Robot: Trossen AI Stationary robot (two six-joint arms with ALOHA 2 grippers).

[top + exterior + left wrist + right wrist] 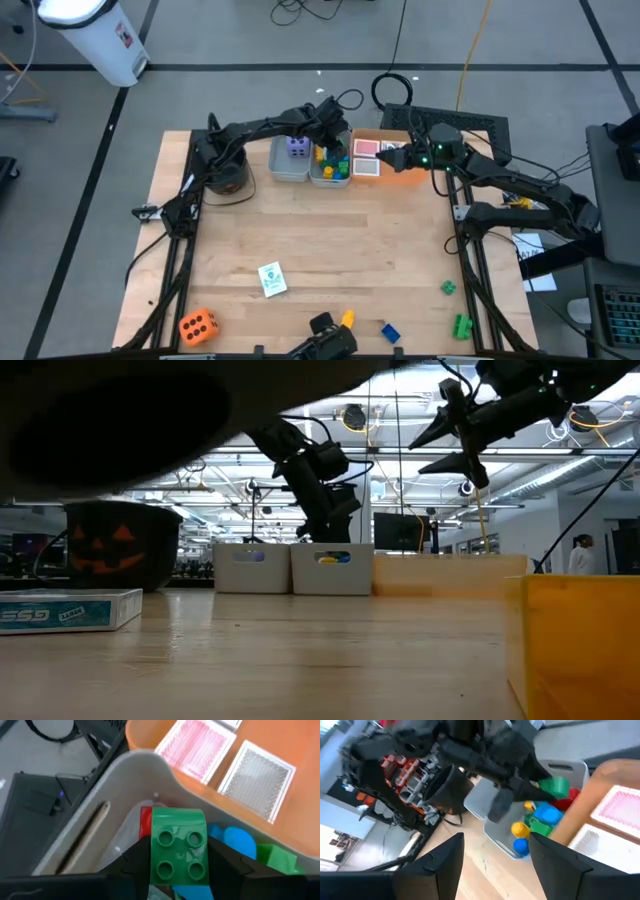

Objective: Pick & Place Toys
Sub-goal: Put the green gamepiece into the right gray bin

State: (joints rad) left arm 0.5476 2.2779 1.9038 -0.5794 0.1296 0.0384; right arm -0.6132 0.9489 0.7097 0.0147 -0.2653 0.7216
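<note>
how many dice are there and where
2: a purple die in the left grey bin, and an orange die on the table's near left corner. Others may be hidden.

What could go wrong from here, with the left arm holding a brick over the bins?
The left gripper holds the green brick above the bin of bricks, close to its rim; released off-centre, it might bounce onto the orange tray. The right gripper hangs open nearby over the tray, so the arms may collide.
</note>
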